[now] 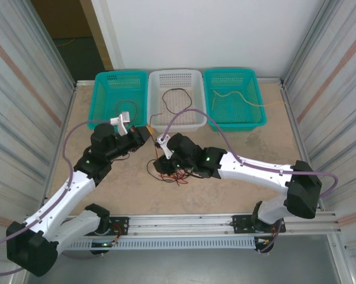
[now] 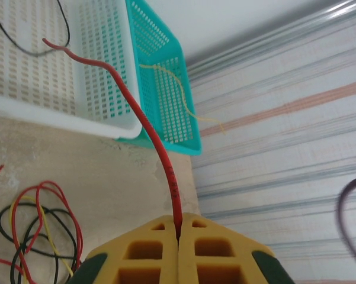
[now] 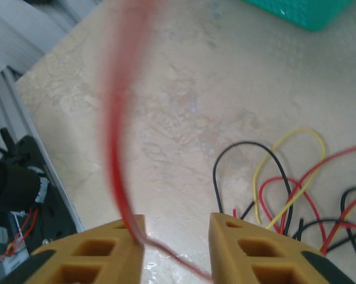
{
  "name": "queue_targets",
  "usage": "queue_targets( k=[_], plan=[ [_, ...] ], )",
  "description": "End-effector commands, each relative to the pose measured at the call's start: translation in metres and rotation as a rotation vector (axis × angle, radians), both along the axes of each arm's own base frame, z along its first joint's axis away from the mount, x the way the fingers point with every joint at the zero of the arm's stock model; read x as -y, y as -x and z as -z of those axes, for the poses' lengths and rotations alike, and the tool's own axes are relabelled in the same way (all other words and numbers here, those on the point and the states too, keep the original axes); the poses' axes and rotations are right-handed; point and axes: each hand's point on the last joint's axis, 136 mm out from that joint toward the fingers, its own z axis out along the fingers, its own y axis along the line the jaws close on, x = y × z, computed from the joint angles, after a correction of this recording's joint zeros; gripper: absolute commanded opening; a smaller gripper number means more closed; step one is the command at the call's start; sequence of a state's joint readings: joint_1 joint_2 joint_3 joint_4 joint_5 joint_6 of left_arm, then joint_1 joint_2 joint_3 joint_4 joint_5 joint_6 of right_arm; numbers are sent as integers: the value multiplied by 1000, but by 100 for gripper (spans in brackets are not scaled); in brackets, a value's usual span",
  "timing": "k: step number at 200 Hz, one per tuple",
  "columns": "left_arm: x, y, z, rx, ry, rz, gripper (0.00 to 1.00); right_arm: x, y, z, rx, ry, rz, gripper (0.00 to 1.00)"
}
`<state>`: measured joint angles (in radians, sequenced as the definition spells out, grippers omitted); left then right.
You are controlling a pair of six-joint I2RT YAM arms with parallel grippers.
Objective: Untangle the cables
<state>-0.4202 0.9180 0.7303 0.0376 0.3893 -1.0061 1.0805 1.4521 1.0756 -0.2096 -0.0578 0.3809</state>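
Left teal basket (image 1: 106, 89), white basket (image 1: 160, 83), right teal basket (image 1: 249, 83) side by side at table (image 1: 266, 148) far edge.

Two robot arms: left arm (image 1: 77, 177), right arm (image 1: 255, 168). Three baskets: left teal basket (image 1: 100, 94), white basket (image 1: 175, 73), right teal basket (image 1: 256, 97), one cable (image 1: 176, 89) apiece. Tangle (image 1: 176, 176) on the tabletop (image 1: 237, 142): uncountable.

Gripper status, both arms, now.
Left gripper: closed, pinching a red cable.
Right gripper: open; a blurred red strand passes between the fingers, not clamped.
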Motion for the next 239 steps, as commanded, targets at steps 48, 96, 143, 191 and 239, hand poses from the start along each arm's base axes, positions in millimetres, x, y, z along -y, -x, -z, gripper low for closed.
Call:
queue_targets(
  k=[48, 96, 143, 191, 239],
  plan=[
    [-50, -12, -71, 124, -165, -147, 0, 37, -30, 69, -225, -9, 181, 49],
    [-115, -50, -105, 194, -261, -341, 0, 67, -32, 63, -203, 29, 263, 49],
    [-136, -111, -111, 221, -321, -350, 0, 92, -31, 25, -124, 13, 317, 51],
    [-145, -167, -113, 243, -353, -343, 0, 109, -29, 4, -93, -17, 352, 52],
    [-154, -221, -105, 218, -390, -336, 0, 121, -35, 2, -88, -14, 383, 52]
  ],
)
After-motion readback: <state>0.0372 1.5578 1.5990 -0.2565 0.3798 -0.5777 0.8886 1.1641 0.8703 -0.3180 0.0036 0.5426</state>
